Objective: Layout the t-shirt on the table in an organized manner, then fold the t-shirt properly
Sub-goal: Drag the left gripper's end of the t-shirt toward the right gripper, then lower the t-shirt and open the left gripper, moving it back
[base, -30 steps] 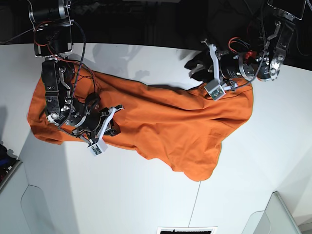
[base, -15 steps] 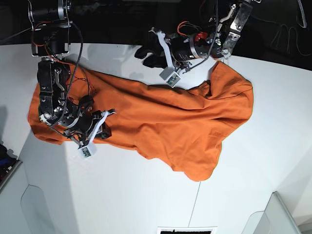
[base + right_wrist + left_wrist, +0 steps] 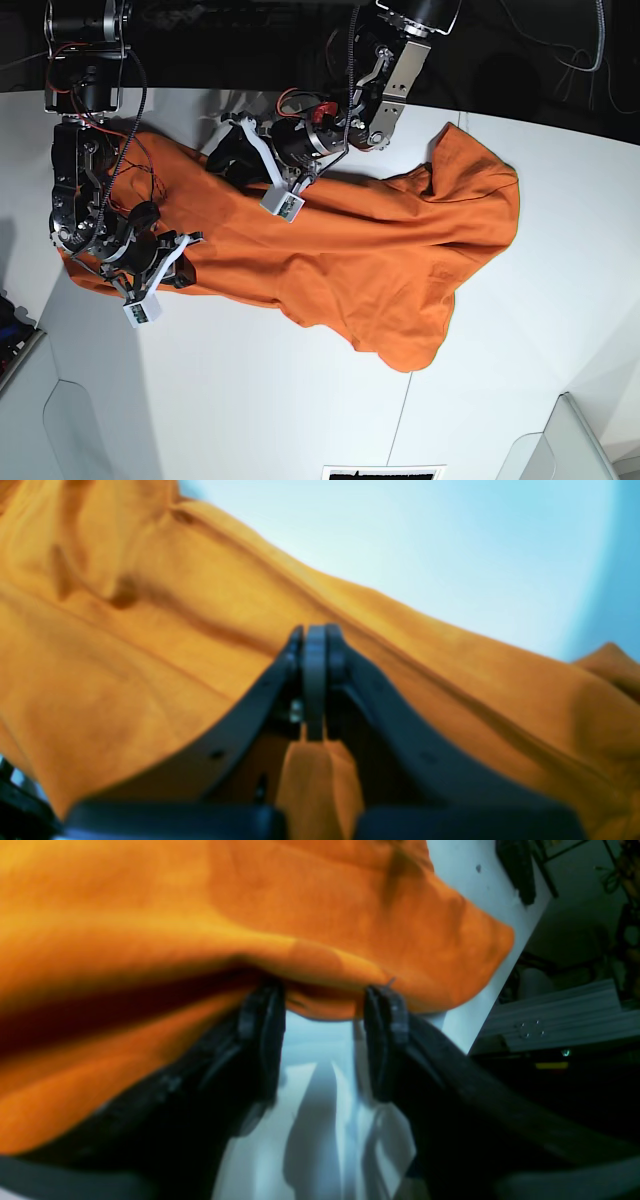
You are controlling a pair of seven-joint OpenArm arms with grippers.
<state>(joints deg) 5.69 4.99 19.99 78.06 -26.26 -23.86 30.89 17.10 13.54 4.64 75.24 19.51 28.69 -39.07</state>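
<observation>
The orange t-shirt (image 3: 380, 260) lies spread but rumpled across the white table (image 3: 250, 400), its long side running left to right. My left gripper (image 3: 220, 162) is at the shirt's far edge, left of the middle. In the left wrist view this gripper (image 3: 322, 1007) is open, the hem of the t-shirt (image 3: 250, 905) lies at its fingertips, and bare table (image 3: 310, 1060) shows between them. My right gripper (image 3: 185, 270) is low over the shirt's near left part. In the right wrist view it (image 3: 315, 635) is shut, with a fold of t-shirt (image 3: 125, 655) pinched.
A thin dark seam (image 3: 398, 425) crosses the table near the front. Grey bins stand at the front left corner (image 3: 20, 375) and front right corner (image 3: 575, 440). A dark vent (image 3: 385, 472) sits at the front edge. Beyond the far edge is dark clutter.
My left arm has swung from the shirt's far right corner along the far edge to its left part. The right gripper has slid left, and the cloth near it has shifted with it.
</observation>
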